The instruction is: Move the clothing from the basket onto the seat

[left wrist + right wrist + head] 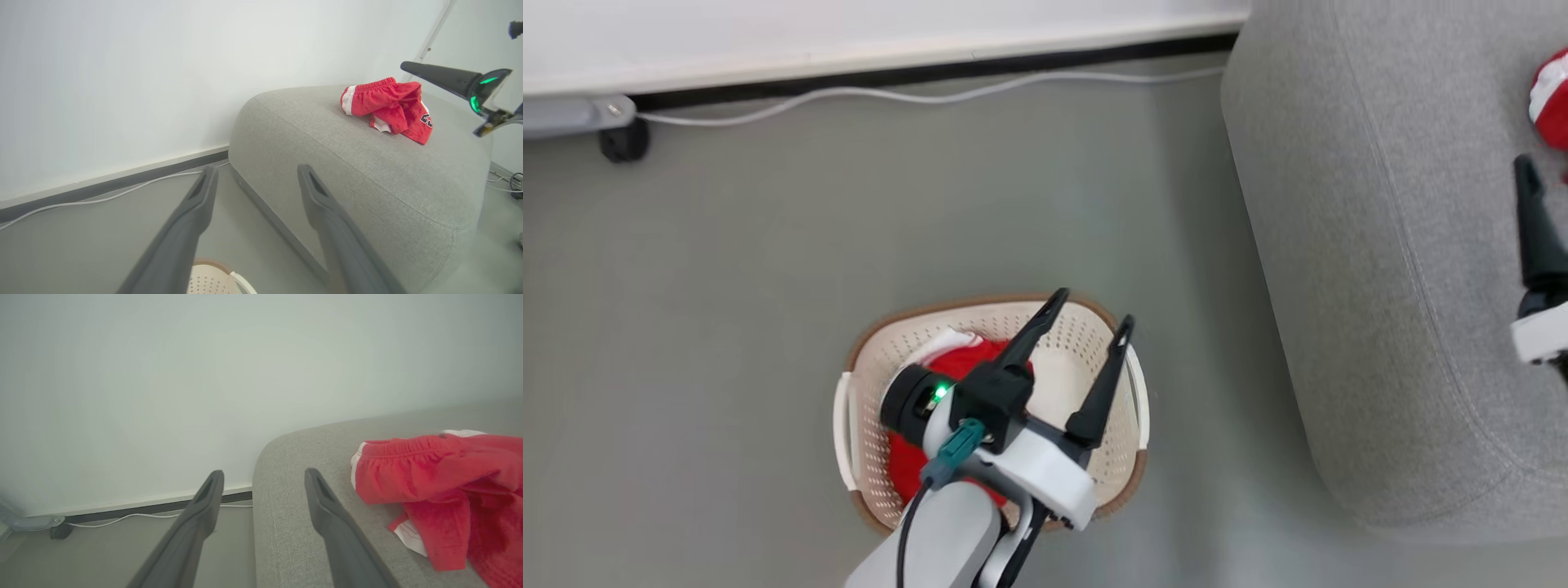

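The basket [882, 359] sits on the grey floor [768, 286], on the near side. The big grey seat [1380, 286] is on its right. The two are close but not touching.

Some of the clothing [968, 359] is in the basket. It's a red bundle w/ a bit of white at its far left end. The arm hides a lot of it.

The left gripper [1094, 306] hangs over the basket. Its fingers point to the far side & a bit right. They're spread wide apart w/ nothing b/w them, so it's let go & empty. I can't tell how high it is over the red bundle. In the left wrist view, a bit of the basket rim peeks out low down b/w the two fingers.

Another red piece [388, 106] lies on top of the seat, all scrunched up. It has white stripes on one side & a stretchy band along one edge. There are dark marks at one corner, too small to read.

The right gripper [263, 473] is over the seat, near that red piece but not touching it. The red piece is a bit farther & to the right of the fingertips. These fingers are spread apart too, w/ nothing in them.

A white cable [890, 94] runs along the floor by the far wall [849, 33]. A small black wheel [625, 140] sits at the far left.
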Tool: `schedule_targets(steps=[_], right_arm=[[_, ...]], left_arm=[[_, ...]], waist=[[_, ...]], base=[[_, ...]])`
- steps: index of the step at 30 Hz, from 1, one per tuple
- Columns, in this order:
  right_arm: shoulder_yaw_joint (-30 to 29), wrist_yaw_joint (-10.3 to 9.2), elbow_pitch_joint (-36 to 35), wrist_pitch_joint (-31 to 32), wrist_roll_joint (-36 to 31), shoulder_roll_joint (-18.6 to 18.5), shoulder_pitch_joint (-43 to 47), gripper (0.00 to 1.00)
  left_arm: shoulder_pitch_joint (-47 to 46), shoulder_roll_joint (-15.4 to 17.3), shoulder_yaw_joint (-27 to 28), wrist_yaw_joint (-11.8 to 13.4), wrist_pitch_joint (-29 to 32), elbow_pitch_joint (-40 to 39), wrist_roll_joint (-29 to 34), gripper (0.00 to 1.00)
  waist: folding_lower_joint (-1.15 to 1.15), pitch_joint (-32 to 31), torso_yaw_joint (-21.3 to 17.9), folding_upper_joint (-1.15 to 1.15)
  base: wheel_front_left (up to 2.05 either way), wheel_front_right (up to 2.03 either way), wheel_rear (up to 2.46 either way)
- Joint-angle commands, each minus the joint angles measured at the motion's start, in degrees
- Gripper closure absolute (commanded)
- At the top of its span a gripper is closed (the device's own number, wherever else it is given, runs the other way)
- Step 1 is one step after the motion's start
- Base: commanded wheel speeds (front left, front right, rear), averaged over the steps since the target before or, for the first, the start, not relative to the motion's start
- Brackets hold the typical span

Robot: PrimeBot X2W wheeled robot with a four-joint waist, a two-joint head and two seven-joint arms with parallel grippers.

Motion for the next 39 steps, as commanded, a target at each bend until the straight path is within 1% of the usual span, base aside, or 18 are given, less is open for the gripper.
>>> schedule_targets(steps=[1,3,6,9,10,14,21,24,30,34,39], right_arm=[[0.11,0.16,-2.53,-0.34,-2.02,-0.4,2.91,0.0],[-0.1,0.16,-3.73,-0.34,-3.97,0.58,4.03,0.0],[-0.36,0.16,-5.28,-0.34,-6.5,2.19,5.52,0.0],[-1.17,0.16,-6.13,-0.34,-8.15,3.79,6.77,0.0],[-1.17,0.16,-6.13,-0.34,-8.15,3.79,6.77,0.0],[-1.63,0.16,-6.91,-0.34,-10.34,5.7,8.15,0.0],[-2.34,0.16,-8.68,-0.34,-13.61,8.38,11.2,0.0],[-2.66,0.16,-9.43,-0.34,-14.85,9.36,12.81,0.0],[-3.4,0.16,-11.12,-0.34,-16.68,11.21,16.14,0.0],[-4.73,0.16,-11.84,-0.34,-16.92,12.58,18.39,0.0],[-5.89,0.16,-12.42,-0.34,-17.31,13.34,20.8,0.0]], left_arm=[[2.22,-0.07,3.6,-0.28,-0.34,-1.57,1.26,0.0],[4.01,-0.07,5.95,-0.35,-0.34,-1.61,2.06,0.0],[6.74,-0.07,9.44,-1.3,-0.34,-1.87,2.14,0.0],[9.12,-0.07,13.25,-2.05,-0.34,-1.41,3.36,0.0],[9.12,-0.07,13.25,-2.05,-0.34,-1.41,3.36,0.0],[12.31,-0.07,18.97,-2.5,-0.34,-1.21,4.8,0.0],[16.69,-0.07,29.03,-1.65,-0.34,-1.21,7.06,0.0],[18.38,-0.07,32.31,-1.17,-0.34,-1.89,7.71,0.0],[21.93,-0.07,36.07,-0.1,-0.34,-4.24,9.45,0.0],[24.15,-0.07,37.31,-0.36,-0.34,-5.67,10.06,0.0],[26.33,-0.07,36.52,0.31,-0.34,-7.26,10.4,0.0]], waist=[[0.0,-3.78,2.14,0.0],[0.0,-5.5,2.88,0.0],[0.0,-7.75,3.79,0.0],[0.0,-9.79,4.4,0.0],[0.0,-9.79,4.4,0.0],[0.0,-12.41,4.81,0.0],[0.0,-16.25,5.07,0.0],[0.0,-17.48,5.28,0.0],[0.0,-18.82,5.49,0.0],[0.0,-19.43,5.54,0.0],[0.0,-19.92,5.76,0.0]], base=[[0.0,0.0,0.0],[0.0,0.0,0.0],[0.0,0.0,0.0],[0.0,0.0,0.0],[0.0,0.0,0.0],[0.0,0.0,0.0],[0.0,0.0,0.0],[0.0,0.0,0.0],[0.0,0.0,0.0],[0.0,0.0,0.0],[0.0,0.0,0.0]])
